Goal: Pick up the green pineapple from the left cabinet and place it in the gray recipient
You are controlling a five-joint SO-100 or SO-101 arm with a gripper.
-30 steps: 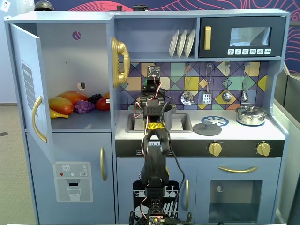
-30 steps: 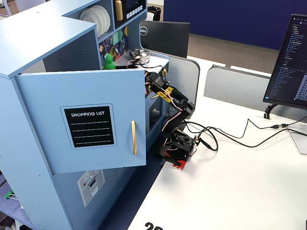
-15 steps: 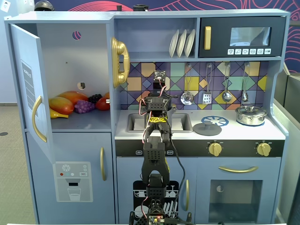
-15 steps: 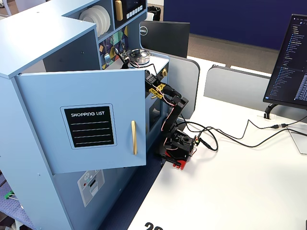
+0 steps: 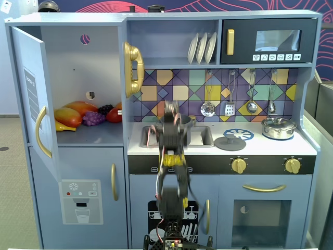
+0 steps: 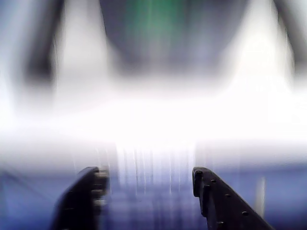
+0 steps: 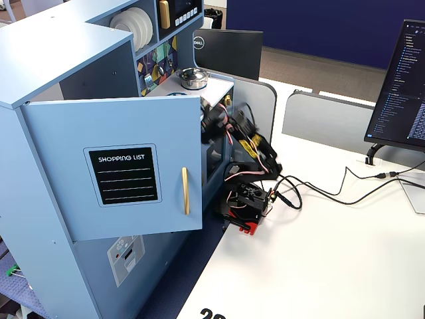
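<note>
Jaws [image 6: 146, 184] parted, empty, pineapple orientation unreadable

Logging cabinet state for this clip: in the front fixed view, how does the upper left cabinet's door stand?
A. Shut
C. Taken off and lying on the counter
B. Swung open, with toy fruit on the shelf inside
B: the left cabinet has its door swung out to the left, and toy fruit lies on its shelf.

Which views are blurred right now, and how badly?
Wrist view: heavy vertical motion smear with a blown-out white band; only the gripper fingers read sharp, apart. In both fixed views the arm is motion-blurred; the left cabinet stays crisp.
</note>
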